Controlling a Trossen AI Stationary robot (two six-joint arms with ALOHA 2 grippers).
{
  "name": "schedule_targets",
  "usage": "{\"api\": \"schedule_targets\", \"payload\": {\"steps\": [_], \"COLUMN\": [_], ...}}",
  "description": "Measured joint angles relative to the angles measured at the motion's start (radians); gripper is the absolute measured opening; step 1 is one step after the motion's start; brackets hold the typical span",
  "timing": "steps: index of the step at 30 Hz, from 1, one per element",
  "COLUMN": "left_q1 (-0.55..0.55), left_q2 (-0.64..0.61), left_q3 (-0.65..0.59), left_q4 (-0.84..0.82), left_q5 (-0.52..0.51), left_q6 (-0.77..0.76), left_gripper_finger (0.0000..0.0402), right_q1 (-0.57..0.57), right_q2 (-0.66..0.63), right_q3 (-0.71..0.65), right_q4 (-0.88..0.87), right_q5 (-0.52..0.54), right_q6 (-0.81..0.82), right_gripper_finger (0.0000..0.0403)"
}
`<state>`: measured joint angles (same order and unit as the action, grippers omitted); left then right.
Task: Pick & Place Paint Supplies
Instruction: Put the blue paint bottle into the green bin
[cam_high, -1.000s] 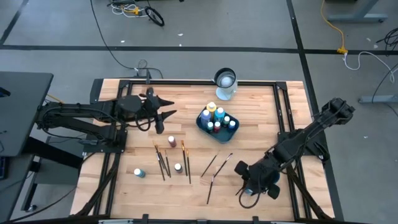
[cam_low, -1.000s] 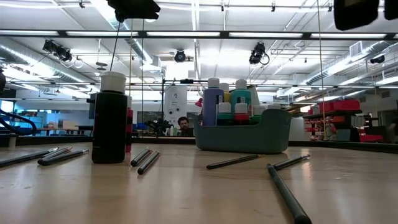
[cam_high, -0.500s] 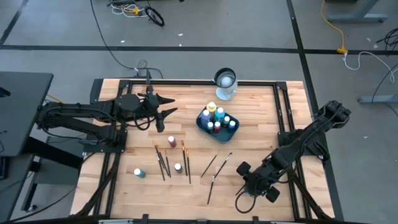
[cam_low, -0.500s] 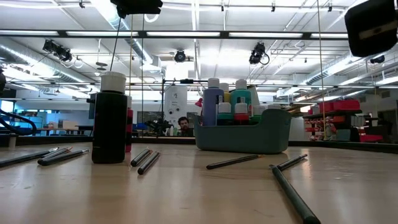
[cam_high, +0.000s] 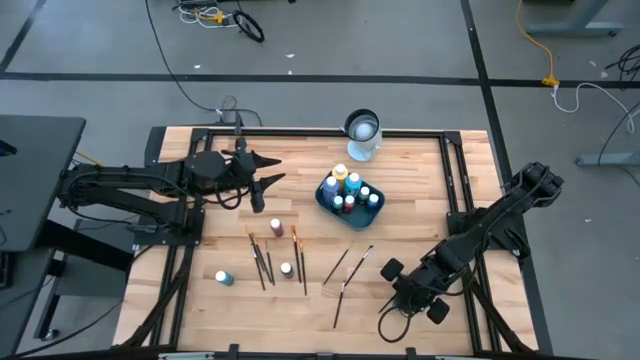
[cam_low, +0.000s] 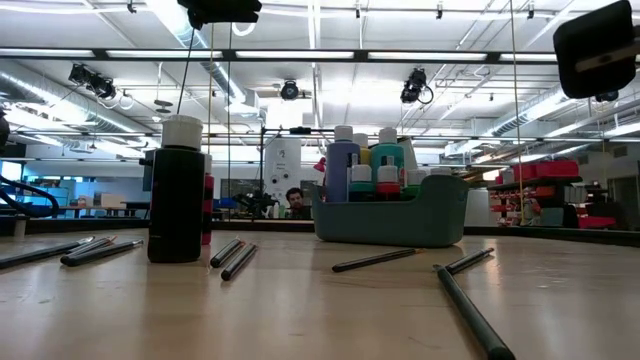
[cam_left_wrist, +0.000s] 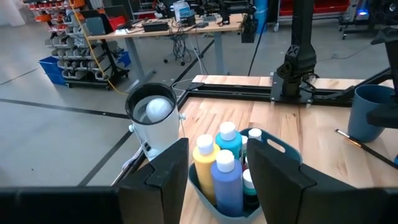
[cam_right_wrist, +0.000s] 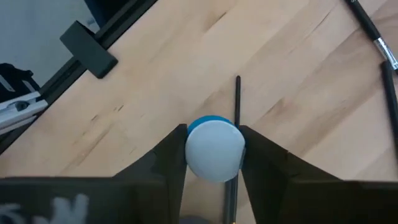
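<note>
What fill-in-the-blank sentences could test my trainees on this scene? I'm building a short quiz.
The right gripper holds a bottle with a ___ cap. The left gripper hangs beside the bin with its fingers ___. Outside the bin, ___ loose bottles stand on the table.
Missing words: white; open; three.

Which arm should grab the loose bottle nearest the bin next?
Left. The left gripper is open, empty and close to that loose bottle. The right gripper sits at the table's opposite front corner, shut on a small bottle.
</note>
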<state>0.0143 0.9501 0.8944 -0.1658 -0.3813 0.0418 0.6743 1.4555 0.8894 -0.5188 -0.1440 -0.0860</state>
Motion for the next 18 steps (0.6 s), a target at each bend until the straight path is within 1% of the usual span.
{"api": "schedule_targets", "payload": {"steps": [3, 7, 9, 11, 13, 18], "left_q1": [0.0, 0.0, 0.0, 0.0, 0.0, 0.0], "left_q2": [0.0, 0.0, 0.0, 0.0, 0.0, 0.0], "left_q3": [0.0, 0.0, 0.0, 0.0, 0.0, 0.0], "left_q4": [0.0, 0.0, 0.0, 0.0, 0.0, 0.0], "left_q5": [0.0, 0.0, 0.0, 0.0, 0.0, 0.0], "left_q6": [0.0, 0.0, 0.0, 0.0, 0.0, 0.023], "left_gripper_finger": [0.0171, 0.0171, 0.0171, 0.0171, 0.0171, 0.0171], "right_q1": [0.0, -0.001, -0.003, -0.006, -0.019, -0.077], "right_q2": [0.0, 0.0, -0.005, -0.01, -0.018, -0.018], "right_q3": [0.0, -0.001, 0.013, 0.049, 0.1, 0.182], "right_q4": [0.012, 0.076, 0.067, 0.037, -0.01, -0.064], "right_q5": [0.0, -0.001, 0.015, 0.095, 0.199, 0.453], "right_q6": [0.001, 0.077, 0.095, 0.114, 0.127, 0.097], "right_gripper_finger": [0.0115, 0.0116, 0.0122, 0.0126, 0.0123, 0.0115]}}
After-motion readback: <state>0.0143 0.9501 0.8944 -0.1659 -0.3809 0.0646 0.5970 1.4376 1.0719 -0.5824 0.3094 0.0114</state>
